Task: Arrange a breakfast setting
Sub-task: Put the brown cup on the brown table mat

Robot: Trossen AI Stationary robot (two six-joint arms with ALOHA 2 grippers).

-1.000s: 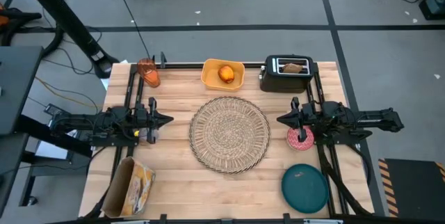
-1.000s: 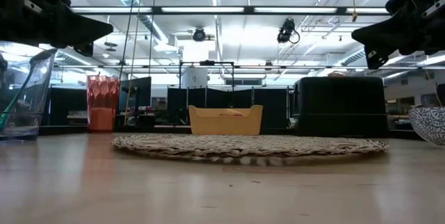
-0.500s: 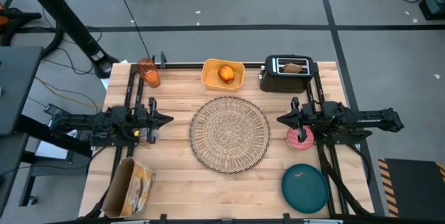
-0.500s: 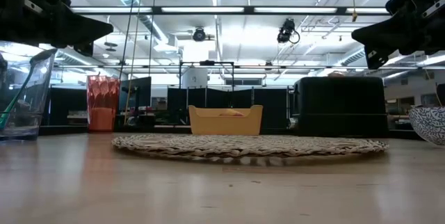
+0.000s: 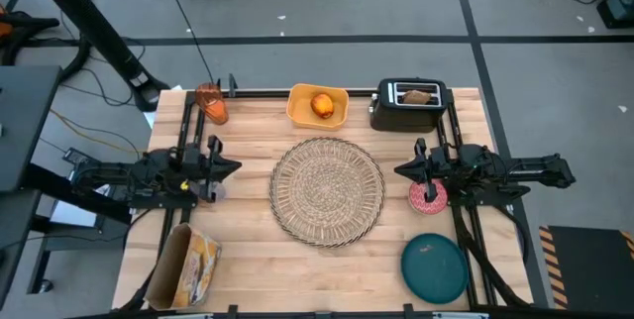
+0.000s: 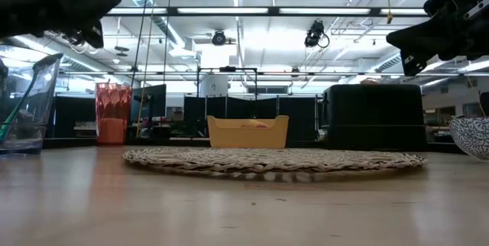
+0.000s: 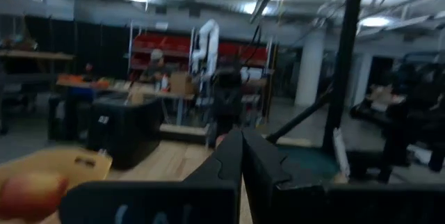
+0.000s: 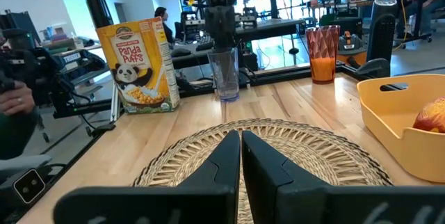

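The round straw placemat [image 5: 327,190] lies at the table's middle. The teal plate [image 5: 434,266] lies at the near right. The pink bowl [image 5: 428,197] stands under my right arm. The orange cup [image 5: 210,103] stands at the far left. The small orange-red fruit [image 5: 323,105] lies in the yellow tray [image 5: 300,111]. The toast [image 5: 420,96] sticks up out of the black toaster [image 5: 396,113]. The blue-green spoon [image 6: 17,112] leans in a clear glass [image 6: 30,85]. My left gripper [image 5: 236,167] is shut and empty, above the table left of the mat. My right gripper [image 5: 400,170] is shut and empty, right of the mat.
A cereal box [image 5: 188,265] lies at the near left corner, and it stands in the right wrist view [image 8: 138,64]. The tray and toaster line the far edge. Dark rails run along both sides of the table. People show in the room beyond.
My left gripper has risen and drawn back a little toward the table's left edge, still shut. My right gripper has kept still. Nothing on the table has moved.
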